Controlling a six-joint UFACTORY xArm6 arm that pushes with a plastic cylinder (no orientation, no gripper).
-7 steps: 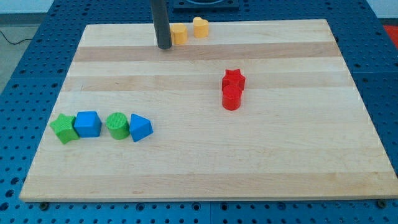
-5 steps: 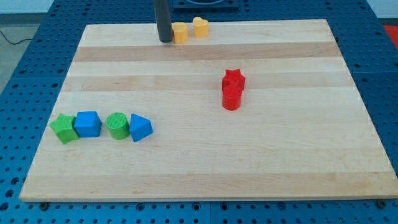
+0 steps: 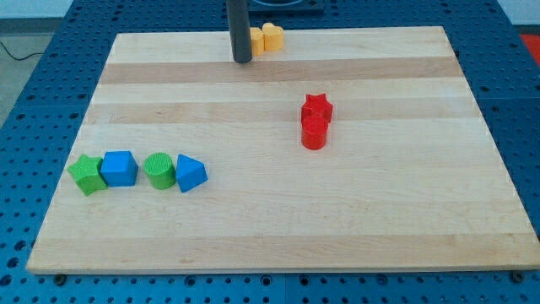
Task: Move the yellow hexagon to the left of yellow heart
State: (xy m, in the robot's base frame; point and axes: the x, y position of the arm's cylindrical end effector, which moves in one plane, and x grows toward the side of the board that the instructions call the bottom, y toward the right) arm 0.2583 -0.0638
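- The rod's tip (image 3: 242, 60) stands on the board (image 3: 278, 219) near the view's top edge, at the left face of the yellow hexagon (image 3: 256, 40); the rod hides the left edge of that block, so actual contact cannot be confirmed. The tool is a bare rod with nothing to open or shut, and it clamps nothing.
- The yellow hexagon sits just left of the yellow heart (image 3: 272, 36), the two apparently touching. The required arrangement looks essentially met.
- Risk: any further push toward the view's right would drive the hexagon into the heart and carry both along, possibly rotating the heart out of line.
- Risk: both yellow blocks lie close to the board's top edge; a push with any upward component could tip one off the board.
- Risk: the tip appears to bear low on the hexagon's left side; an off-centre shove could slip it above or below the heart.
- No hazard noted for the red star (image 3: 316, 105) and red cylinder (image 3: 314, 133), nor for the green star (image 3: 85, 174), blue cube (image 3: 119, 168), green cylinder (image 3: 158, 170) and blue triangle (image 3: 190, 173); all are well apart from the tip.
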